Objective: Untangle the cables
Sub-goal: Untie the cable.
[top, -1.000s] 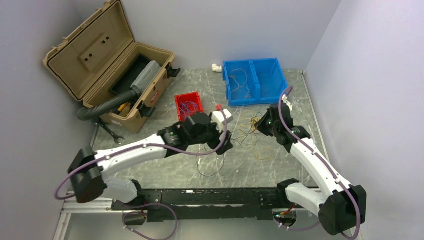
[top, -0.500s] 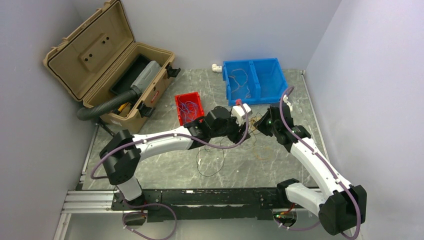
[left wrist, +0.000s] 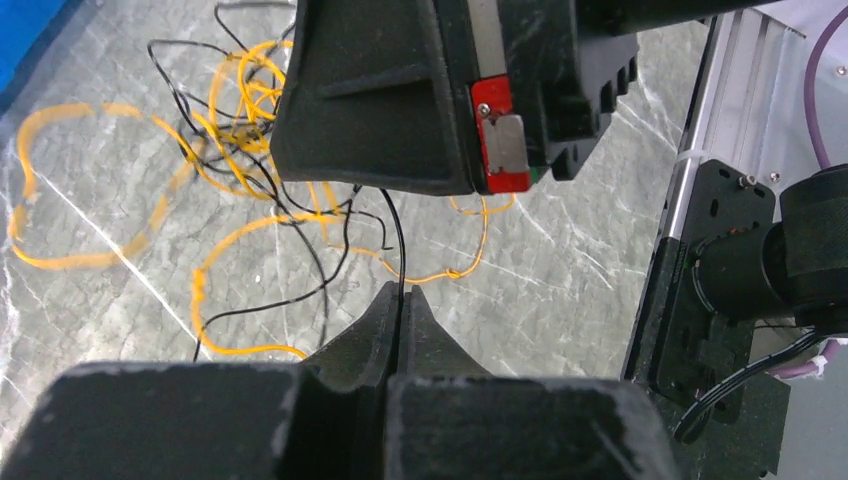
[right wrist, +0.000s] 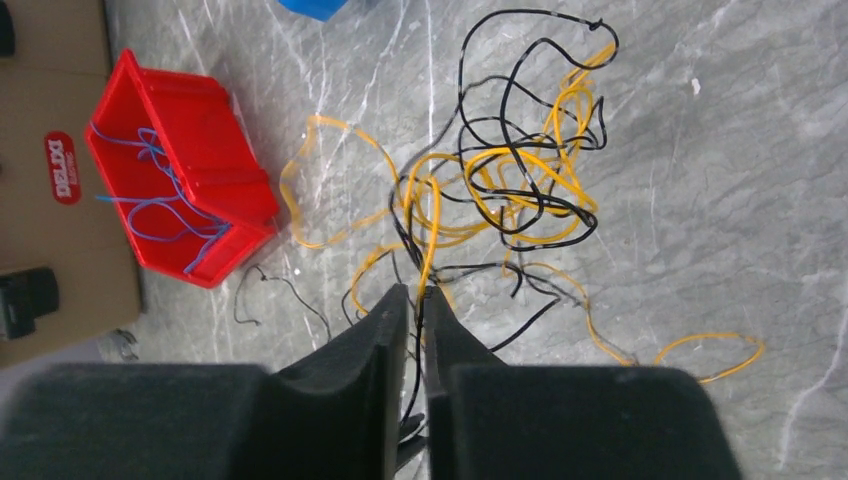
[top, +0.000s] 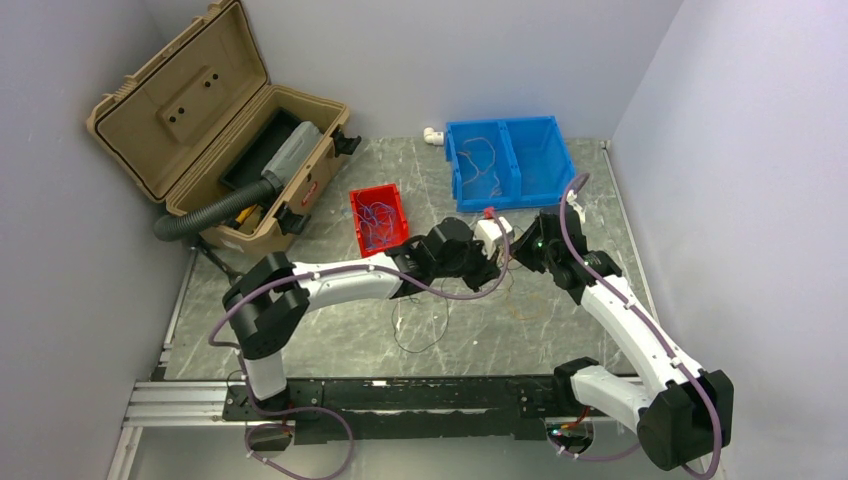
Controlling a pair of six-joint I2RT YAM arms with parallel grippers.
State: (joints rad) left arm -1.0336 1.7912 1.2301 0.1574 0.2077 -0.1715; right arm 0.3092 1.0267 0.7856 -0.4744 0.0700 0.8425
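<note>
Left end effector [left wrist: 400, 297] is pinched together on one black wire [left wrist: 397, 235], which runs straight ahead from its tips; right end effector [right wrist: 412, 298] is slightly open and opening around strands at the near rim of the cables [right wrist: 520, 190], which sprawl ahead-right of it on the table [right wrist: 750, 150], ahead-left of the left one, without one long axis; both arms equally near.

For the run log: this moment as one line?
left gripper: shut on black cable | right gripper: slightly open, opening around cable tangle | task: unfinished
</note>
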